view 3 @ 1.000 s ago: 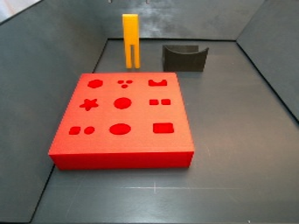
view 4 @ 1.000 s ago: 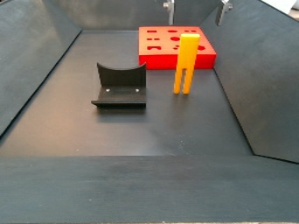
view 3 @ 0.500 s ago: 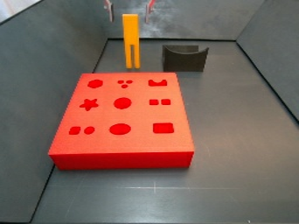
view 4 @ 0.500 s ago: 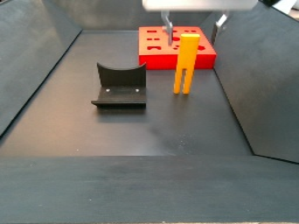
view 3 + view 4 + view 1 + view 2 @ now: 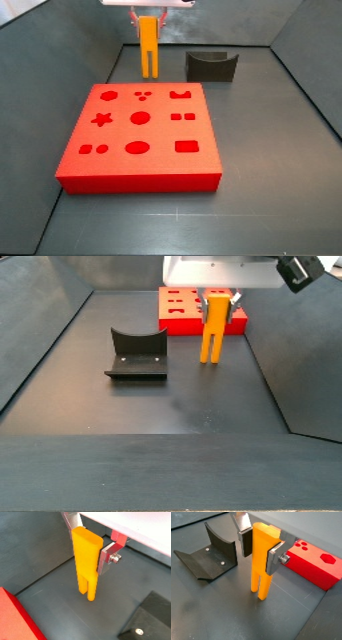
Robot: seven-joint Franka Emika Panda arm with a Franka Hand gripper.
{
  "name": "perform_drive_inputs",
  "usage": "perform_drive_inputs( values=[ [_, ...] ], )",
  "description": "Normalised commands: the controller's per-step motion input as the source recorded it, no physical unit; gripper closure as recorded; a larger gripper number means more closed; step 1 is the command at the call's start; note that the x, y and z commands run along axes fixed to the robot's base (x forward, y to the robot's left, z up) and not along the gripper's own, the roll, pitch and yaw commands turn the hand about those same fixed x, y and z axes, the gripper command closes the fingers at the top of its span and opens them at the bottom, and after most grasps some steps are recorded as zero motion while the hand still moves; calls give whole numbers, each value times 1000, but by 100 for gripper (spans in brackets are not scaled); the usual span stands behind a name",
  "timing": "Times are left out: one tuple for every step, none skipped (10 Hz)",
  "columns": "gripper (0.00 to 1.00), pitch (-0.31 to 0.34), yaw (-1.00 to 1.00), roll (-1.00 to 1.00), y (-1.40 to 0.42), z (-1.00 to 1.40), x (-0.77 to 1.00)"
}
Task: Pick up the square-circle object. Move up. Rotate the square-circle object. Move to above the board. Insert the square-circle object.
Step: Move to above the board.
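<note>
I see the claw point(image 5: 256, 546) bracketing the upright square-circle object point(image 5: 262, 562) at its top, plates at both faces, contact uncertain. Prongs reach the floor; board point(image 5: 314, 566) sits beside the claw.

White-bodied hand point(image 5: 260, 546), flat silver fingers point(image 5: 275, 554) (screw-fastened), dark pads.

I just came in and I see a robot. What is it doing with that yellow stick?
The robot arm's tool is down around the top of the square-circle object, the yellow stick standing upright on the dark floor, prongs down. A silver finger sits on each side of it, though whether they are squeezing it yet cannot be told. The red board with shaped holes waits nearby, and a dark holder stands beside it.
</note>
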Motion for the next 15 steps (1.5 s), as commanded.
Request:
perform_drive_inputs(
  values=[
    [100,-192,198,-63,-75,1000,90],
    [100,-131,162,-78,-75,1000,74],
    [100,-53,104,-100,-67,1000,66],
    [100,-7,74,-102,-64,1000,63],
    [100,35,51,-109,-62,1000,61],
    [100,57,34,-107,-57,1000,61],
    [100,69,21,-104,-55,1000,57],
    [100,70,11,-100,-50,1000,50],
    [100,66,9,-101,-48,1000,48],
    [100,65,10,-104,-45,1000,41],
    [100,64,11,-106,-44,1000,37],
    [100,59,9,-104,-34,909,25],
    [100,58,8,-104,-27,802,20],
    [100,59,7,-104,-15,589,12],
    [100,60,7,-106,-6,430,10]
  ],
)
